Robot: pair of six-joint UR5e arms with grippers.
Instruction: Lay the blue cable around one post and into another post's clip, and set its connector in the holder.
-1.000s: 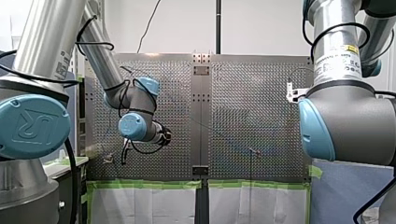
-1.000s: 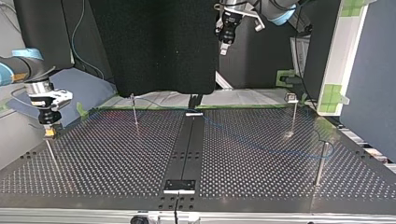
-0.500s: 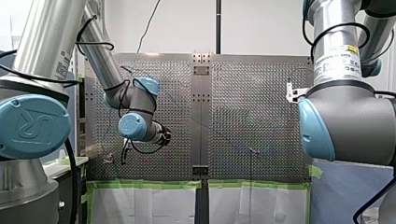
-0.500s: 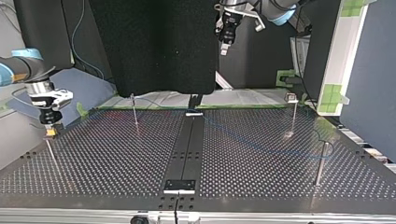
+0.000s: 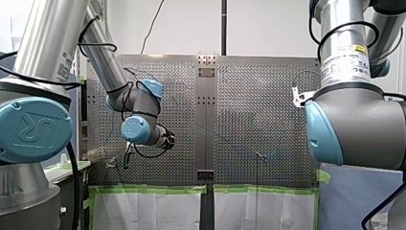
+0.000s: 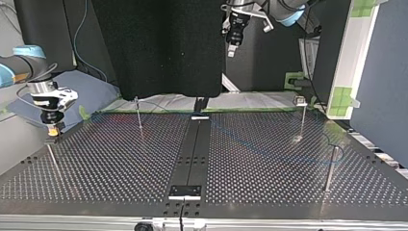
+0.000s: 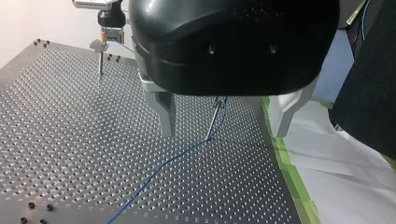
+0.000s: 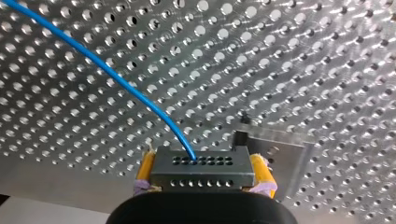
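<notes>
The right gripper [image 8: 203, 164] is shut tight on the dark grey connector [image 8: 201, 176]. Its yellow pads [image 8: 145, 169] press on both sides of it. The connector has two rows of little holes. The blue cable [image 8: 116, 79] comes out of one hole and runs away over the surface [image 8: 327, 56], which is full of holes. The metal holder [image 8: 285, 156] sits just beside the connector. It is too hard to tell if they touch. In the top view this gripper hangs by the surface's edge at the view's left, right above the holder.

The left gripper [image 7: 224, 116] is high over the surface. Its two metal fingers [image 7: 164, 114] are wide apart and hold nothing. Far below, seen between them, a thin post [image 7: 215, 114] stands near the edge with the green tape [image 7: 289, 172]. The blue cable runs past its foot and on across the surface. In the top view a clip [image 6: 300, 100] sits on a post near the far corner at the view's right.

The letters "UR" show on the blue cap [image 5: 33, 129] of the left arm. The right arm has a white label [image 5: 352, 55], but its words are too small to read.
</notes>
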